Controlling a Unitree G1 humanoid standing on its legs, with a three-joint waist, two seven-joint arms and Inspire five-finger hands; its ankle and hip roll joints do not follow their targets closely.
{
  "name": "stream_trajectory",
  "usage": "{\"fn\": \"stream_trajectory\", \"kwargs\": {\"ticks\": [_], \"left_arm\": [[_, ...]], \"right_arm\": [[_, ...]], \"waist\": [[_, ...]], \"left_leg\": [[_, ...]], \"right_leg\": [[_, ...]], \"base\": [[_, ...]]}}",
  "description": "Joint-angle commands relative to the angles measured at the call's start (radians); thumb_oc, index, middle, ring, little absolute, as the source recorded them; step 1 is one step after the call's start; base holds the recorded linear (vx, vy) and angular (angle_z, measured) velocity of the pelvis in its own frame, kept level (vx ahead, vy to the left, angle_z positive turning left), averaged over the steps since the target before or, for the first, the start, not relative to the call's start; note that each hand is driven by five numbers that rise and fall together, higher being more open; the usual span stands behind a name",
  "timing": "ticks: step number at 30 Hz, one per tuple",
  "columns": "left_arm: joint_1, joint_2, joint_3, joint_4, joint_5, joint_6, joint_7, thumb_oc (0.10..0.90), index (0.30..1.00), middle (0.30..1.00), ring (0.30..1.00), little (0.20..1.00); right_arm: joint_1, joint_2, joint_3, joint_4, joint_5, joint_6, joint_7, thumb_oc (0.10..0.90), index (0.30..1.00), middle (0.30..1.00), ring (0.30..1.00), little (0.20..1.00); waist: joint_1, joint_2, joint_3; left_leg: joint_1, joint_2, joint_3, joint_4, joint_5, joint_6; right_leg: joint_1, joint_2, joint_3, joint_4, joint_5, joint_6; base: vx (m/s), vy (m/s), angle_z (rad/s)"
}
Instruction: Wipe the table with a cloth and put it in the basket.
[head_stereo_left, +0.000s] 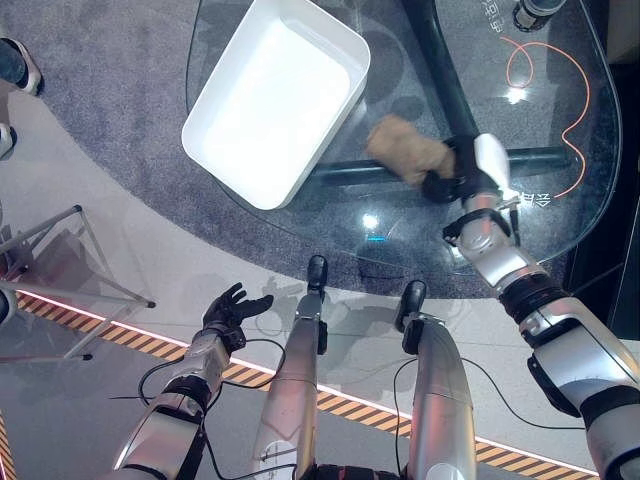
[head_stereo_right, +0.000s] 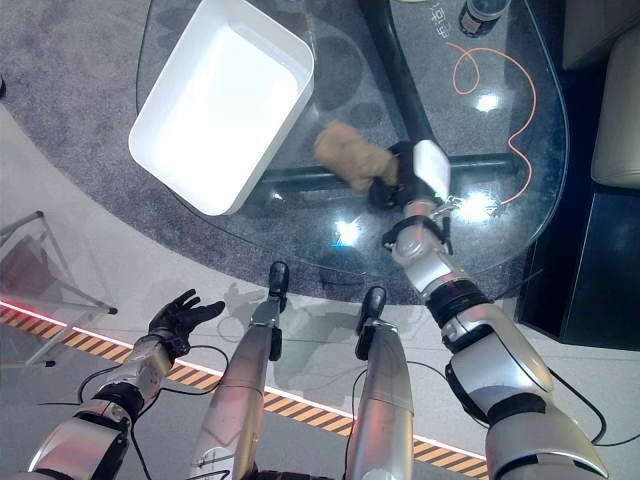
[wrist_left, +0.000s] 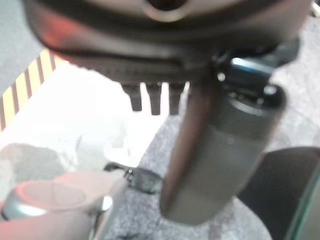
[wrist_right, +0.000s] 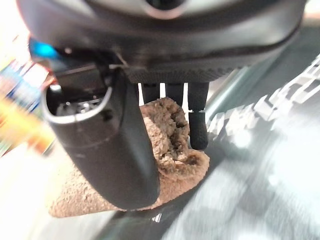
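Observation:
A crumpled brown cloth is held in my right hand over the glass table, right of the white basket. My right hand is over the cloth's right end, its fingers and thumb curled round the cloth. The cloth sticks out leftward from the right hand toward the basket. My left hand hangs low over the floor, well off the table, fingers spread and holding nothing.
An orange cable loops on the right part of the glass. A dark bottle stands at the far edge. A metal stand is on the floor at the left. A person's shoe shows at the far left.

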Motion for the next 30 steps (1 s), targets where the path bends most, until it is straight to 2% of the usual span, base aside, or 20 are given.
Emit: {"fn": "stream_trajectory", "kwargs": {"ticks": [1,11,14,16,17,18,19,20,21,22,27,30], "left_arm": [[0.057,0.028,-0.014,0.015,0.006,-0.046,0.007,0.800,0.900,0.900,0.900,0.900],[0.068,0.036,-0.016,0.018,0.002,-0.053,-0.009,0.800,0.900,0.900,0.900,0.900],[0.059,0.042,-0.018,0.018,-0.002,-0.049,-0.013,0.800,0.900,0.900,0.900,0.900],[0.057,0.042,-0.017,0.020,-0.001,-0.049,-0.015,0.800,0.900,0.900,0.900,0.900],[0.046,0.046,-0.017,0.023,-0.003,-0.049,-0.016,0.800,0.900,0.900,0.900,0.900],[0.047,0.046,-0.019,0.029,-0.001,-0.049,-0.018,0.800,0.900,0.900,0.900,0.900],[0.043,0.047,-0.017,0.030,-0.001,-0.050,-0.019,0.800,0.900,0.900,0.900,0.900],[0.046,0.046,-0.018,0.034,-0.001,-0.050,-0.020,0.800,0.900,0.900,0.900,0.900],[0.043,0.048,-0.016,0.037,-0.002,-0.053,-0.022,0.800,0.900,0.900,0.900,0.900],[0.040,0.050,-0.014,0.042,-0.002,-0.053,-0.024,0.800,0.900,0.900,0.900,0.900],[0.033,0.056,-0.011,0.056,-0.006,-0.054,-0.027,0.800,0.900,0.900,0.900,0.900],[0.029,0.064,-0.008,0.065,-0.007,-0.053,-0.035,0.800,0.900,0.900,0.900,0.900]], "right_arm": [[-0.081,-0.112,-0.049,0.005,0.098,-0.068,-0.122,0.100,0.300,0.300,0.300,0.200],[-0.059,-0.140,-0.195,0.189,0.306,-0.164,-0.173,0.100,0.300,0.300,0.300,0.200],[-0.036,-0.147,-0.276,0.273,0.457,-0.213,-0.172,0.100,0.300,0.300,0.300,0.200],[-0.032,-0.148,-0.293,0.292,0.485,-0.226,-0.168,0.100,0.300,0.300,0.300,0.200],[-0.018,-0.159,-0.348,0.347,0.600,-0.268,-0.146,0.100,0.300,0.300,0.300,0.200],[-0.008,-0.161,-0.364,0.367,0.635,-0.279,-0.138,0.100,0.300,0.300,0.300,0.200],[-0.010,-0.162,-0.368,0.369,0.646,-0.284,-0.141,0.100,0.300,0.300,0.300,0.200],[-0.005,-0.162,-0.375,0.376,0.664,-0.290,-0.142,0.100,0.300,0.300,0.300,0.200],[0.000,-0.169,-0.397,0.394,0.715,-0.308,-0.128,0.100,0.300,0.300,0.300,0.200],[0.003,-0.171,-0.409,0.401,0.741,-0.320,-0.125,0.100,0.300,0.300,0.300,0.200],[0.019,-0.187,-0.441,0.402,0.809,-0.348,-0.136,0.100,0.300,0.300,0.300,0.200],[0.022,-0.186,-0.444,0.390,0.801,-0.362,-0.151,0.100,0.300,0.300,0.300,0.200]], "waist": [[-0.002,0.004,-0.020],[-0.001,0.007,-0.020],[-0.003,0.009,-0.020],[-0.003,0.009,-0.020],[-0.005,0.009,-0.020],[-0.005,0.010,-0.020],[-0.005,0.009,-0.020],[-0.006,0.010,-0.020],[-0.008,0.009,-0.020],[-0.009,0.009,-0.020],[-0.016,0.002,-0.020],[-0.019,-0.001,-0.020]], "left_leg": [[-0.005,-0.057,0.060,0.171,-0.139,0.073],[-0.004,-0.058,0.056,0.176,-0.150,0.079],[-0.006,-0.058,0.054,0.174,-0.150,0.081],[-0.006,-0.058,0.054,0.174,-0.150,0.081],[-0.026,-0.056,0.058,0.167,-0.124,0.086],[-0.007,-0.057,0.051,0.173,-0.153,0.082],[-0.026,-0.057,0.057,0.167,-0.125,0.086],[-0.007,-0.057,0.051,0.172,-0.153,0.082],[-0.026,-0.056,0.055,0.166,-0.126,0.085],[-0.027,-0.056,0.055,0.164,-0.123,0.085],[-0.024,-0.055,0.056,0.155,-0.121,0.084],[-0.020,-0.055,0.056,0.149,-0.120,0.083]], "right_leg": [[0.014,0.041,-0.027,-0.092,0.099,0.027],[0.014,0.045,-0.025,-0.086,0.092,0.026],[0.013,0.046,-0.024,-0.089,0.095,0.027],[0.013,0.047,-0.024,-0.090,0.095,0.027],[-0.003,0.046,-0.032,-0.101,0.122,0.019],[0.011,0.049,-0.022,-0.089,0.095,0.029],[-0.005,0.046,-0.031,-0.100,0.122,0.020],[0.011,0.049,-0.021,-0.090,0.096,0.029],[-0.006,0.048,-0.029,-0.099,0.123,0.022],[-0.008,0.049,-0.029,-0.101,0.125,0.022],[-0.005,0.056,-0.026,-0.108,0.127,0.023],[-0.001,0.059,-0.025,-0.116,0.130,0.025]], "base": [[0.00,0.000,0.00],[0.00,0.000,0.00],[0.00,0.000,0.00],[-0.03,-0.008,0.00],[0.00,0.000,0.00],[-0.06,-0.021,-0.01],[0.08,-0.015,0.00],[-0.06,-0.002,0.01],[0.00,0.000,0.00],[-0.06,-0.005,0.01],[0.00,0.000,0.00],[0.00,0.000,0.00]]}}
